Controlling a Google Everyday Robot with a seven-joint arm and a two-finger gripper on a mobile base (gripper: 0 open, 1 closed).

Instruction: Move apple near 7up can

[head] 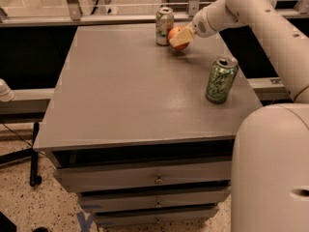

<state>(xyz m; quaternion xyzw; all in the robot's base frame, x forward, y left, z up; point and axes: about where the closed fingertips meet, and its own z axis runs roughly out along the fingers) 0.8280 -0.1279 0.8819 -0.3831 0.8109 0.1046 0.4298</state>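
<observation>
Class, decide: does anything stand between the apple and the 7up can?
Nothing visible does. The end effector holds the apple just beside the 7up can; the green can stands well clear, nearer the table's front.
</observation>
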